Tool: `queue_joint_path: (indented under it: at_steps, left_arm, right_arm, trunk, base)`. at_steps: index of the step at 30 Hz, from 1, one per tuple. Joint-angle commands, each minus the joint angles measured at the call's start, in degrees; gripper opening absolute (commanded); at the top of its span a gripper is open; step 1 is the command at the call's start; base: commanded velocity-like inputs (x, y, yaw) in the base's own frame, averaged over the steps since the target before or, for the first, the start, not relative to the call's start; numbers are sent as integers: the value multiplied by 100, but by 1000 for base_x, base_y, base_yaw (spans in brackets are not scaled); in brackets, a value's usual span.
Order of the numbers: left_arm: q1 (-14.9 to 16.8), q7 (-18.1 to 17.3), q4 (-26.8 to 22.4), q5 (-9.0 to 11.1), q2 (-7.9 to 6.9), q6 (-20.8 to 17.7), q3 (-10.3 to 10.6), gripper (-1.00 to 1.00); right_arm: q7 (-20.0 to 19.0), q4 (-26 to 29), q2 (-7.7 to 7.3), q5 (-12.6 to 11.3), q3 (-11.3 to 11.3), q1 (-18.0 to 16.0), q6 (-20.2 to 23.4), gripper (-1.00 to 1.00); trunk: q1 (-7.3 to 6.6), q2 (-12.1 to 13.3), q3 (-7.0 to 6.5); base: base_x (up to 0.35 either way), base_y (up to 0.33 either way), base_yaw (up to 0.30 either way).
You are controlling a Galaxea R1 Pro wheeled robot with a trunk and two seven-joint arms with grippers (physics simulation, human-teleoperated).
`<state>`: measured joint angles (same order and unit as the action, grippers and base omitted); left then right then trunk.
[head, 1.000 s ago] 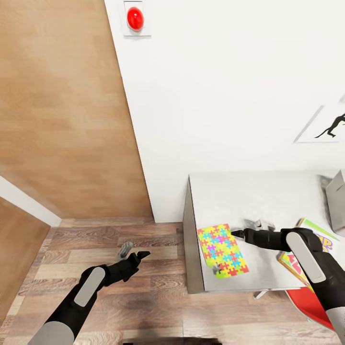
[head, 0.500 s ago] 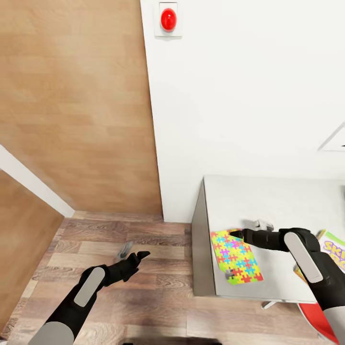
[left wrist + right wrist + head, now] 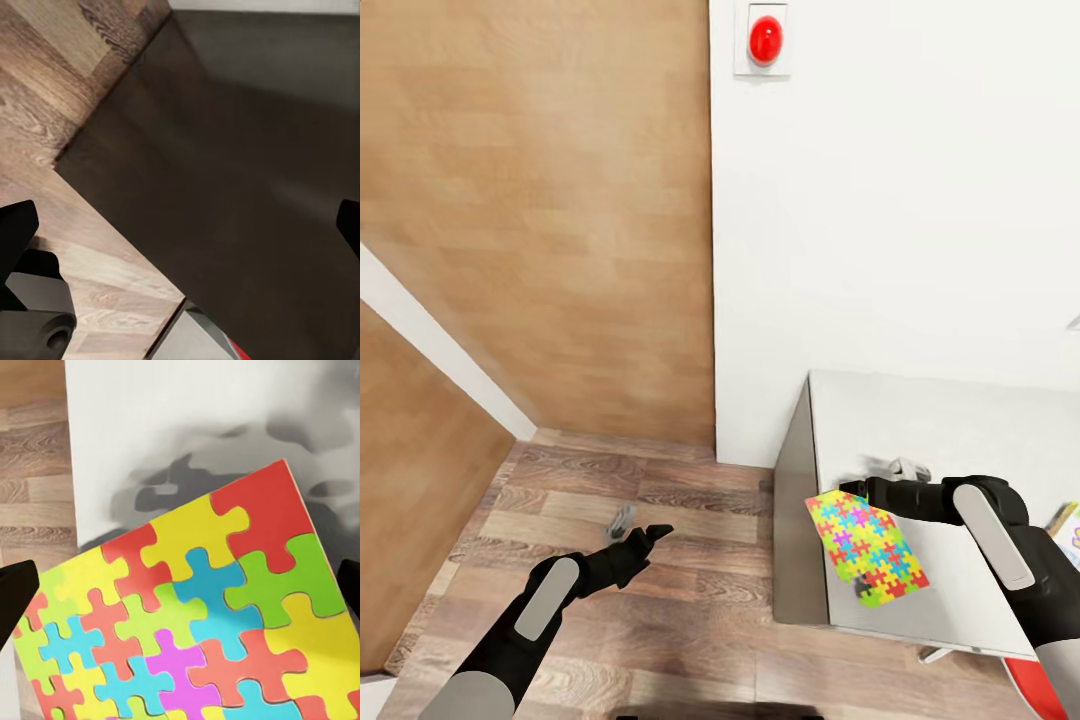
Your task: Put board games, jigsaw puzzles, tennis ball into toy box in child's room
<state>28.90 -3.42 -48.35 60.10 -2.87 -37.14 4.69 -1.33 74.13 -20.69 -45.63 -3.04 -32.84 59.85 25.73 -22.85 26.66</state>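
Note:
A jigsaw puzzle of bright multicoloured pieces lies at the left edge of the pale grey table, one corner reaching just past that edge. My right gripper is at the puzzle's far corner, low over it. In the right wrist view the puzzle lies close in front of the gripper, whose dark fingertips stand wide apart, open. My left gripper hangs open over the wood floor, away from the table. A sliver of a colourful game box shows at the far right.
A white wall with a red button rises behind the table. Light wooden wardrobe doors stand to the left, over wood-plank floor. A red seat sits under the table's near edge. The left wrist view shows a dark grey surface.
The whole view has swung left, so the camera turned. The puzzle has shifted with my right gripper toward the table's left edge and now overhangs it. The left arm holds its pose.

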Motion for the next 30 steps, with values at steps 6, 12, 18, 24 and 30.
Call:
queue_joint_path:
  at_steps: [6,12,18,24,30]
  left_arm:
    - [9,-17,1,-7,-3,-9,13,100]
    - [8,-18,1,-7,-3,-10,14,100]
    - [7,-19,1,-7,-3,-4,14,100]
    - [4,-20,1,-7,-3,76,19,100]
    - [3,-54,1,-7,-3,117,18,100]
  right_arm:
    - [-12,5,-10,-52,1,-1,15,100]
    - [-13,5,-13,-51,6,-3,15,100]
    - [-15,5,-35,-51,19,-3,15,100]
    - [-15,5,-49,-51,29,-4,15,100]
    - [-15,5,-49,-51,35,-2,15,100]
  trunk:
    - [6,-7,9]
    - [6,-7,9]
    - [6,-7,9]
    - [6,-7,9]
    - [6,-7,9]
  base:
    - [0,0,24]
    - [0,0,8]
    - [0,0,3]
    - [0,0,1]
    - [0,0,6]
